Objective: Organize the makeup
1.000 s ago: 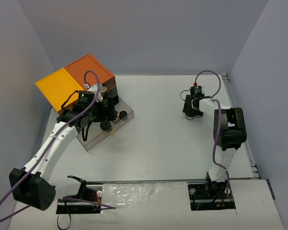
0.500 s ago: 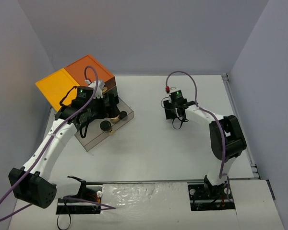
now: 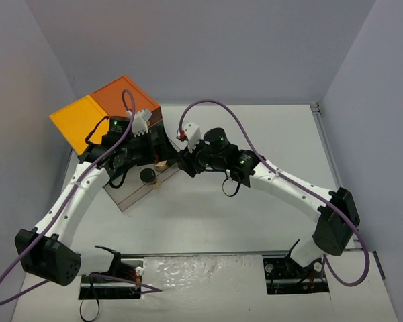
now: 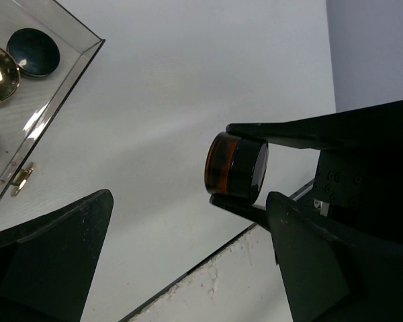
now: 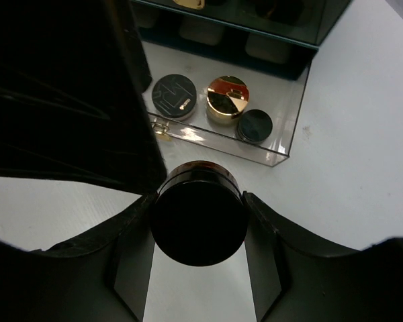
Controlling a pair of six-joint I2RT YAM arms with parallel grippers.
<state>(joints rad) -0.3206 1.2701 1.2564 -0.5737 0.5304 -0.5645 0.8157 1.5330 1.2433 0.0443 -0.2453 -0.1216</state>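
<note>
My right gripper [image 5: 198, 204] is shut on a small amber jar with a black lid [image 5: 198, 225] and holds it above the table, just in front of the open clear drawer [image 5: 223, 145]. The jar also shows in the left wrist view [image 4: 236, 168], pinched between the right fingers [image 4: 289, 130]. In the drawer lie a black compact [image 5: 174, 96], a gold-lidded jar [image 5: 226, 99] and a smaller black compact [image 5: 255, 125]. My left gripper [image 4: 188, 201] is open and empty, over the drawer [image 3: 136, 193] beside the right gripper [image 3: 185, 161].
The dark cabinet with orange [image 3: 124, 97] and yellow [image 3: 84, 121] tops stands at the back left, its clear drawer pulled out toward the table's middle. Both arms crowd the drawer's front corner. Walls close in the left, back and right.
My right arm has swung left across the table from the back right to the drawer, carrying the jar. My left gripper shifted slightly over the drawer.
</note>
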